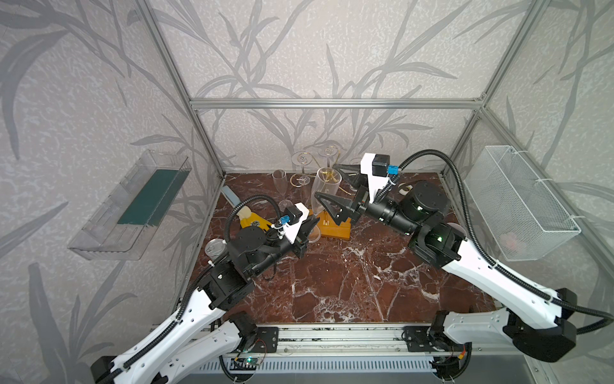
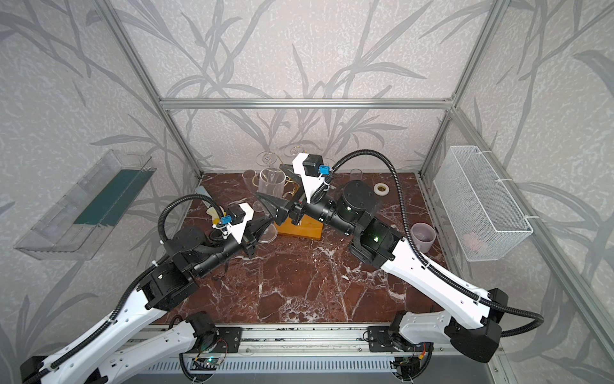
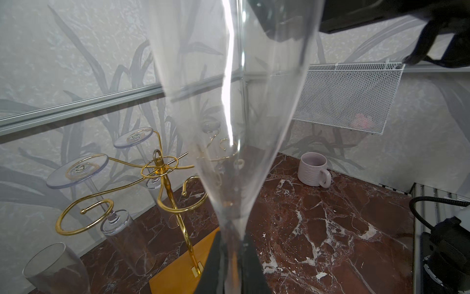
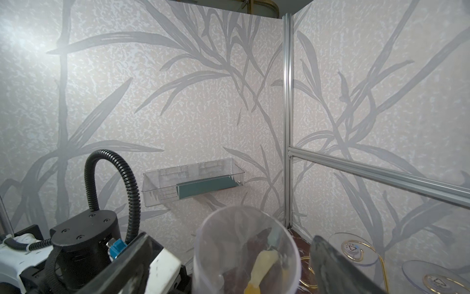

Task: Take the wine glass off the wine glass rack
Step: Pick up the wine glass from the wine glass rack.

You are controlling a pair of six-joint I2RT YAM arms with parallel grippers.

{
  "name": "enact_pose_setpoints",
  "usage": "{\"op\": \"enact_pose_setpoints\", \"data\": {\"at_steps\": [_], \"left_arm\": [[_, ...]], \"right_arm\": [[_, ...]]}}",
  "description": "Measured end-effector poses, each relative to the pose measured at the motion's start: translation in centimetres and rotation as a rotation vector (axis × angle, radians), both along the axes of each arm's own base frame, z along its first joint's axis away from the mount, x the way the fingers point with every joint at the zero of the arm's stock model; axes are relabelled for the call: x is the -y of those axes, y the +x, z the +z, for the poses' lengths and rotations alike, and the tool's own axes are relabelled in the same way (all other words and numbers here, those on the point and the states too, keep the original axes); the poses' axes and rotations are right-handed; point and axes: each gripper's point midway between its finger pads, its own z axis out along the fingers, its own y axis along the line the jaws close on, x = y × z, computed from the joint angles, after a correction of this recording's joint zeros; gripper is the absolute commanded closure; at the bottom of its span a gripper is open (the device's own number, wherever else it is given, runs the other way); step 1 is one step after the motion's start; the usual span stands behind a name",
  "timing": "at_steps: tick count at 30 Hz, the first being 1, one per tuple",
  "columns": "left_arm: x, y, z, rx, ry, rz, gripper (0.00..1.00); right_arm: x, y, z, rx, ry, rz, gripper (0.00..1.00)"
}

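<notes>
My left gripper (image 1: 309, 226) (image 3: 234, 248) is shut on the thin stem of a clear wine glass (image 1: 327, 189) (image 2: 271, 186) (image 3: 234, 127), which is held bowl-up in the air just in front of the wine glass rack (image 1: 335, 227) (image 2: 299, 229) (image 3: 165, 183). The glass is off the rack's gold arms. My right gripper (image 1: 337, 189) (image 2: 279, 187) (image 4: 229, 269) is open, with one finger on each side of the glass's bowl (image 4: 245, 252) and a gap on both sides. Three more glasses (image 3: 81, 169) (image 3: 133, 137) hang upside down from the rack.
Another flute (image 1: 279, 182) stands on the marble left of the rack. A lilac mug (image 2: 422, 236) and a tape roll (image 2: 381, 189) sit at the right. A white mesh basket (image 1: 521, 202) hangs on the right wall, a clear shelf (image 1: 133, 206) on the left wall.
</notes>
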Motion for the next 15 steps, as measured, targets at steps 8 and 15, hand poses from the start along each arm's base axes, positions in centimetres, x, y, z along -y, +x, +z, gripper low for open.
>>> {"op": "enact_pose_setpoints", "data": {"at_steps": [8, 15], "left_arm": [[0.3, -0.1, -0.1, 0.022, 0.016, 0.005, 1.00], [0.7, -0.2, -0.3, 0.031, 0.037, 0.000, 1.00]], "right_arm": [[-0.6, 0.6, -1.2, -0.080, -0.009, 0.028, 0.20], [-0.5, 0.9, -1.7, -0.115, -0.003, 0.034, 0.31]]}}
